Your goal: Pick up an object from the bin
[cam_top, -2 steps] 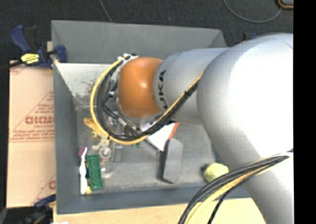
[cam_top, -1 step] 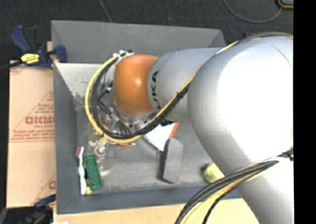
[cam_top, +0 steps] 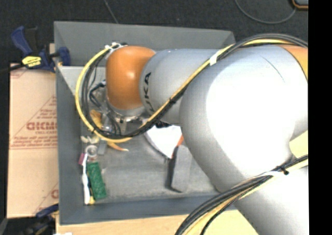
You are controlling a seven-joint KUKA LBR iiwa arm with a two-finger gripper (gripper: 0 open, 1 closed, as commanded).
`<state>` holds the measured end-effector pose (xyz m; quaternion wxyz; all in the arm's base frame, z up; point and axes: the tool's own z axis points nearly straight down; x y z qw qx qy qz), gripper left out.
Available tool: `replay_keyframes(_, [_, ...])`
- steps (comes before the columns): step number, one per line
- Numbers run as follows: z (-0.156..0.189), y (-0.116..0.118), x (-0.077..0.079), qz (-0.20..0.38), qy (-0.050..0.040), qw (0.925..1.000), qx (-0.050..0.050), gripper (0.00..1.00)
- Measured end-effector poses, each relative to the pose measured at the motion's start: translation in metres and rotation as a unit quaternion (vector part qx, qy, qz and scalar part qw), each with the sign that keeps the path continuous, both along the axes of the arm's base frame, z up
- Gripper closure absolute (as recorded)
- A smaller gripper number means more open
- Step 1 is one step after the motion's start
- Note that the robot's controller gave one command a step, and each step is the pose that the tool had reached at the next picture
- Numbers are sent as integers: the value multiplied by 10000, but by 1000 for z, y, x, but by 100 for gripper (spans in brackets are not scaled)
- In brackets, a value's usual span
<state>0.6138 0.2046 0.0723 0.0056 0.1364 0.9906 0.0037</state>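
At the bin's (cam_top: 155,39) 7 o'clock corner lies a green spongy-looking rectangle (cam_top: 96,180) w/ a white strip alongside, and a small shiny metal bit (cam_top: 91,151) just above it. The gripper (cam_top: 110,126) hangs low at approx 9 o'clock under the wrist's orange cover. Can't tell how wide it stands or whether it has anything. Looks like the reach-down step. Next it needs to close on one nearby piece, then lift straight up. Toward 5 o'clock are a matte grey block (cam_top: 179,169) and a white curved thing (cam_top: 162,140).

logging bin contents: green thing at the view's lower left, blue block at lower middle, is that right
Not quite. The block at the lower middle is dark grey, not blue, as the camera view shows. The green thing does lie at the lower left.
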Motion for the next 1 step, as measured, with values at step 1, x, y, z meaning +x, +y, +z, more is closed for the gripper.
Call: replay_keyframes(1, [-1, 3, 26, 50, 8, 10000, -35, 0])
